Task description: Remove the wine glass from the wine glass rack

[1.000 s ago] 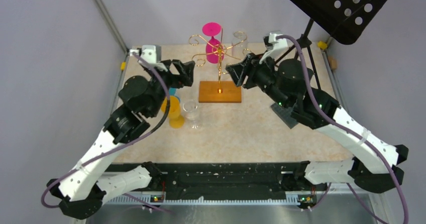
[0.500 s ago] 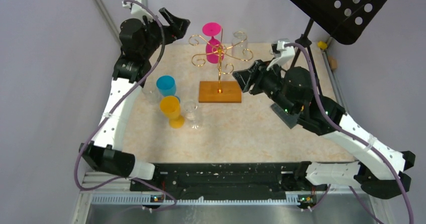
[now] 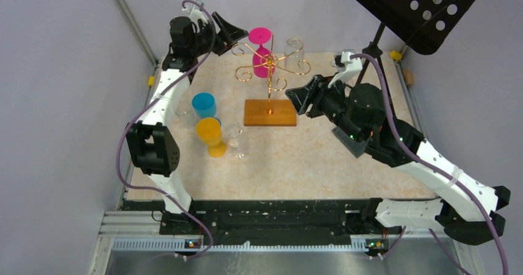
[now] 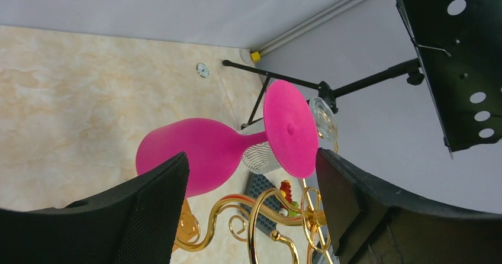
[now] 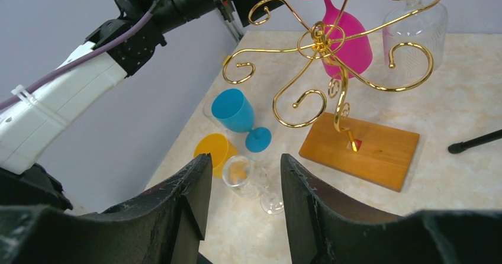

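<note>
Above the beige table, the left pincer gapes wide beside the hanging pink wine glass.

The light was bright, even and diffuse, seemingly from overhead, and shadows on the table were soft and faint. The wine glass rack carried a small hot glint at its pole's foot (its gold wire also gleamed in the right wrist view). Close to the wrist lenses the black fingers looked slightly soft. The clear glass nearly vanished against the pale far wall.
</note>
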Controlling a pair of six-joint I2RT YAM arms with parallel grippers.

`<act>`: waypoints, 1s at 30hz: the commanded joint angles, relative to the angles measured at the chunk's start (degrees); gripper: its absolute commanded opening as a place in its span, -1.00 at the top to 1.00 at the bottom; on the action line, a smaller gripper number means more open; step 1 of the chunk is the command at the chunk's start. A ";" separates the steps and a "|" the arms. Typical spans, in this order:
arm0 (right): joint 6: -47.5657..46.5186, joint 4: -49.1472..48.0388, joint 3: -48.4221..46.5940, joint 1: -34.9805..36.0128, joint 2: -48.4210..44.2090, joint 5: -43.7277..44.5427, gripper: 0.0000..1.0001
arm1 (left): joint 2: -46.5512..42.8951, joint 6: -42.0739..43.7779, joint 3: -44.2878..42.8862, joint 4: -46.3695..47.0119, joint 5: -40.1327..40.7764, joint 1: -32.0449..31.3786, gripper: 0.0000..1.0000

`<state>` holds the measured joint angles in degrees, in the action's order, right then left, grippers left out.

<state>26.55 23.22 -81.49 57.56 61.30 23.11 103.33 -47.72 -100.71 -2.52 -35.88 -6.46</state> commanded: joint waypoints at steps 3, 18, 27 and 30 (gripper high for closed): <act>1.12 -1.21 0.11 -0.56 -0.12 -0.34 0.04 | 3.44 -5.35 -5.70 9.75 -7.81 -0.05 -0.52; 2.26 -1.56 1.31 -0.56 -0.03 -0.70 0.04 | 10.88 -10.66 -11.98 11.22 -14.62 -0.09 -0.02; 2.55 -2.21 1.39 -0.58 0.38 -0.89 0.05 | 12.05 -17.51 -12.09 14.81 -17.64 -0.13 0.29; 2.60 -2.16 1.46 -0.57 0.40 -0.88 0.05 | 12.82 -20.57 -12.40 17.17 -18.51 -0.13 0.40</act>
<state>28.73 23.16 -80.23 57.52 61.58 22.63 114.93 -63.37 -110.41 8.01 -51.90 -6.48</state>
